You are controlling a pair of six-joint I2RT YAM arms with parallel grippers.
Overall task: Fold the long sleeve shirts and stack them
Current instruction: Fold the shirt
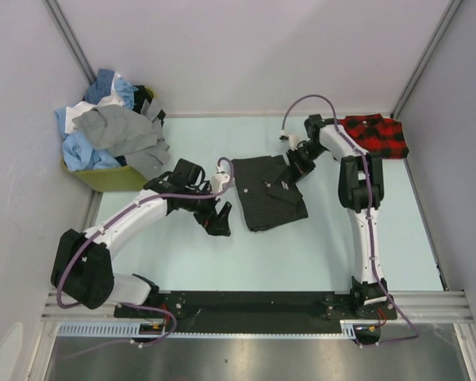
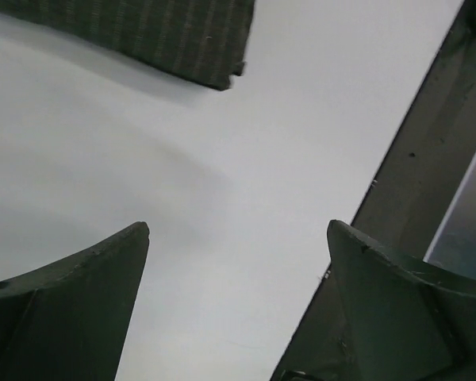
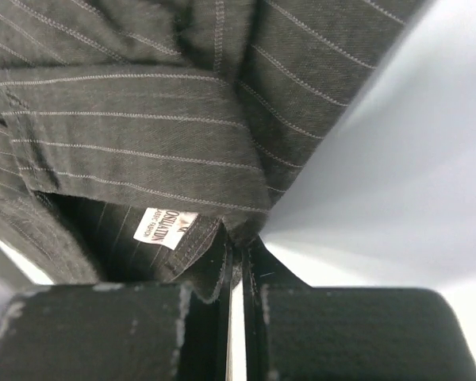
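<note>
Top cam is looking down from high up, nearside of the pinstripe shirt (image 1: 268, 193), w/ the whole shirt mid-view. Left wrist cam is catching just its corner; right wrist cam is sitting v. close on its collar.

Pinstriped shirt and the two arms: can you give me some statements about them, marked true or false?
1. The pinstriped shirt lies mid-table. True.
2. The right arm's jaws are shut on its cloth. True.
3. The left arm's jaws grip it too. False: they stand open over bare table beside it.
4. The bin holds a heap of clothes. True.
5. The plaid shirt sits in the bin. False: it lies folded at the far right corner.
</note>
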